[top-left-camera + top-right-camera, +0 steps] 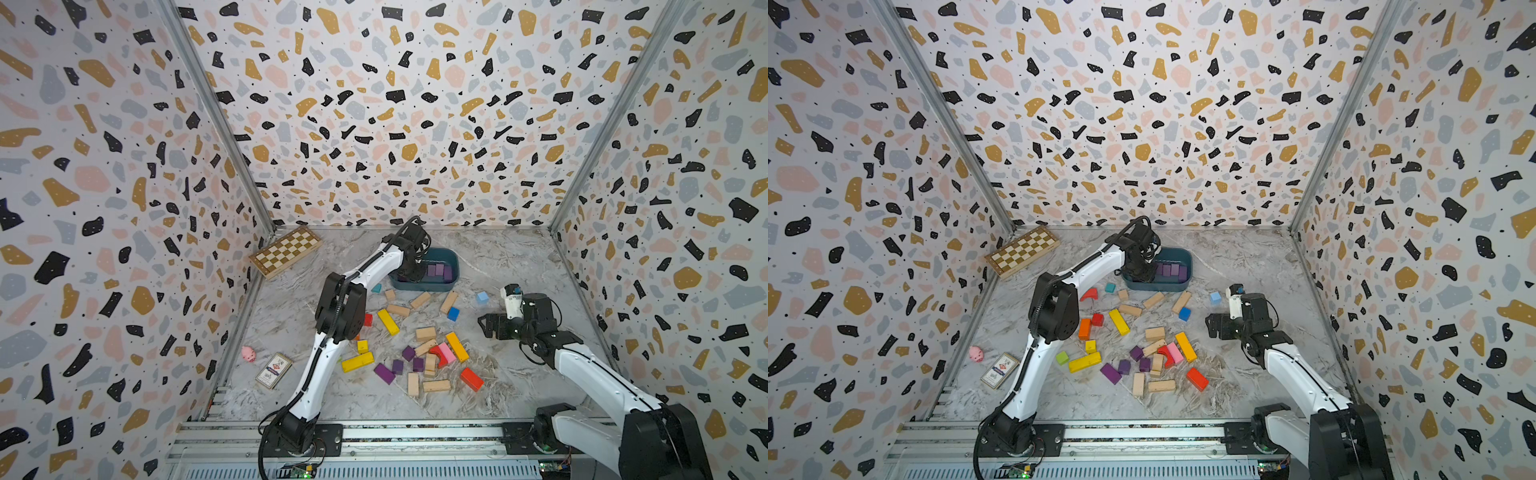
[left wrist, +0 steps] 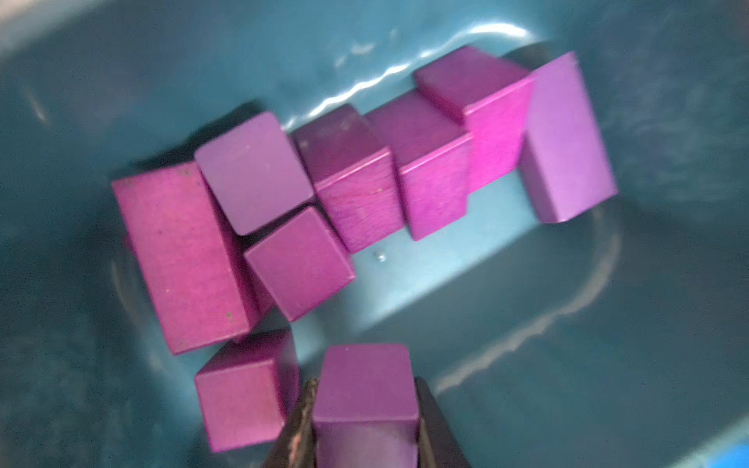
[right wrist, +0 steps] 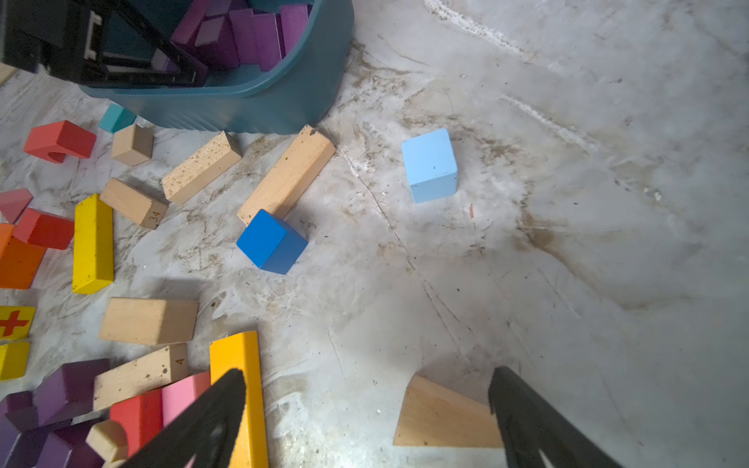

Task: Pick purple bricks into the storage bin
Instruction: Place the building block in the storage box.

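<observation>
1. A small matte purple wooden cube is clamped between the fingers of the left gripper, inside the dark teal-blue plastic storage bin.
2. Several further purple bricks, cubes and short bars, are packed close together on the bin floor. One purple bar is tilted against its neighbour.
3. Four loose purple bricks are seen on the grey marbled table, among plain wooden, yellow, red and pink blocks, well apart from the bin.
4. The right gripper is held over the table with its fingers spread wide. A plain wooden wedge is seen on the table between them.
5. A light blue cube and a dark blue cube are placed between the bin and the right gripper.
6. A wooden chessboard is set in the far left corner. A pink toy pig and a card box are found near the left wall.
</observation>
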